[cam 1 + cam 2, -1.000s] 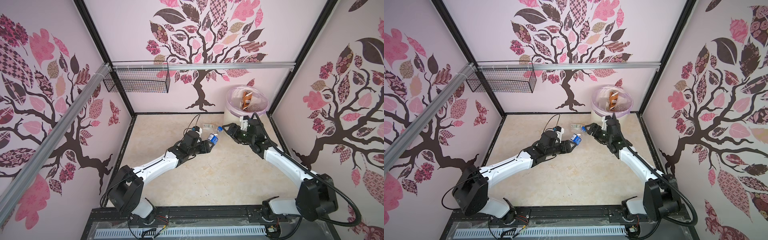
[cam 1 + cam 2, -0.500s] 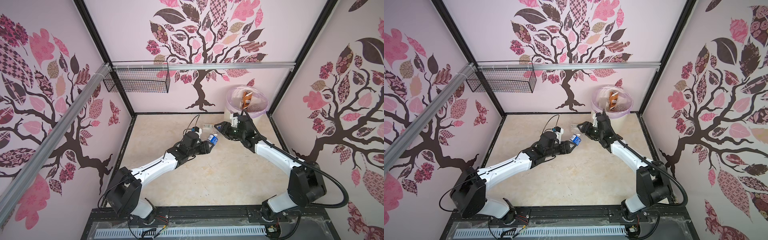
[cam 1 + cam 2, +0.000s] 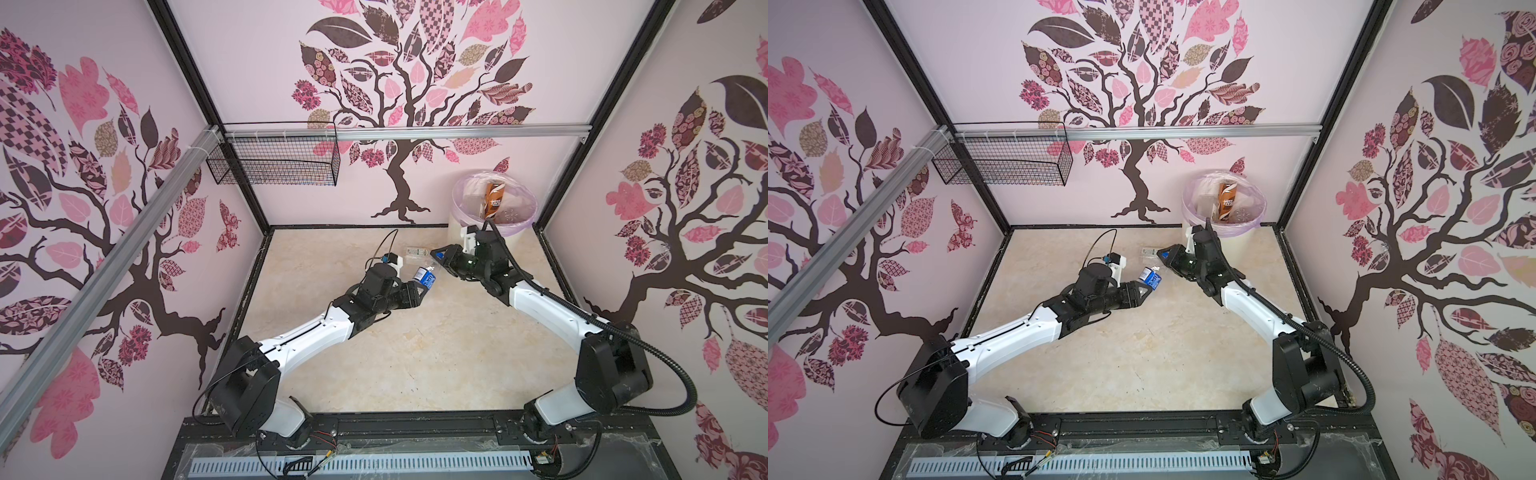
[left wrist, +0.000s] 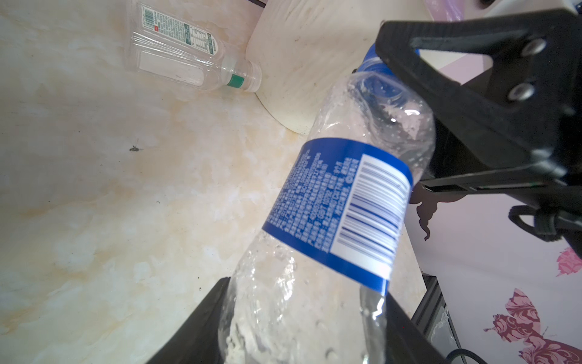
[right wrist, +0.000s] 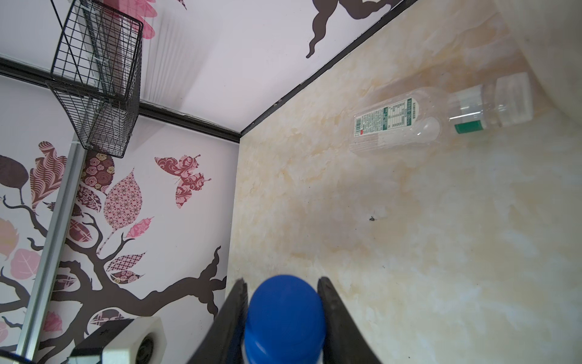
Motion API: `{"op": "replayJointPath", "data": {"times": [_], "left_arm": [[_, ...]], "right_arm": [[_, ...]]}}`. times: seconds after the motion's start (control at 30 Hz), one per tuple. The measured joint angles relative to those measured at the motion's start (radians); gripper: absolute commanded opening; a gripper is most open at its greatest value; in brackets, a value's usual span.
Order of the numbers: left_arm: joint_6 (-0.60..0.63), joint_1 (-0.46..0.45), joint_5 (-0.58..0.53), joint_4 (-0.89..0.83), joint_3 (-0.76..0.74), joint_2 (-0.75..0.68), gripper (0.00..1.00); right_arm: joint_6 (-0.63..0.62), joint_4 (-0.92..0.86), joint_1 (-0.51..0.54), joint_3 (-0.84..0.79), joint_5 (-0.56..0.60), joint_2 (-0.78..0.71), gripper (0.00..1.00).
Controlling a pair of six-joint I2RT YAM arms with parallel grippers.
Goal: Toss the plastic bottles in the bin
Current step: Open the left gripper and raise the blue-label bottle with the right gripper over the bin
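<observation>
1. Step in hand looks like a mid-air handover. The blue-label bottle [image 3: 424,277] sits between the two arms in the middle of both top views, and seems lifted off the tabletop [image 3: 415,357].
2. The left gripper [image 3: 1142,292] is clamped around the bottle's bottom end; the left wrist view shows the base wedged between its two black fingers. The right gripper [image 3: 437,254] is pinched on the blue cap [image 5: 285,310], with a jaw tight against each side.
3. Next move, I reckon: the left one lets go, then the right arm carries the bottle up over the rim of the bin [image 3: 457,227] and drops it in. The bin stands just behind that arm, upper right of the floor in both top views.
4. Tricky bit: the cap is small, round and smooth, so a bottle hanging from it could swivel or slip.
5. Materials: the held bottle is thin, crinkly clear plastic with droplets inside and a glossy blue wrap label with a barcode. The bin is round cream plastic lined with a thin see-through lilac bag [image 3: 525,208]. A brown packet [image 3: 492,199] is already inside.
6. Left to do: a clear bottle [image 4: 176,53], flat-sided with a green neck band, lies on its side on the beige marble-look tabletop. Its cap end is just beside the bin's foot; can't tell if it touches.
</observation>
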Motion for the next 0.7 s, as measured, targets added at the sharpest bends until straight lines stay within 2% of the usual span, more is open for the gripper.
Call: {"op": "replayJointPath", "data": {"times": [0.27,0.5,0.7], "left_arm": [[0.047,0.002,-0.024,-0.055,0.04,-0.021,0.97],[0.08,0.022,-0.034,-0.103,0.211,-0.022,0.98],[0.116,0.029,-0.008,-0.118,0.411,0.014,0.98]], "right_arm": [[-0.108,-0.113,0.004,0.134,0.059,-0.002,0.18],[-0.223,-0.232,-0.042,0.316,0.133,-0.014,0.17],[-0.279,-0.333,-0.244,0.483,0.173,-0.064,0.16]]}}
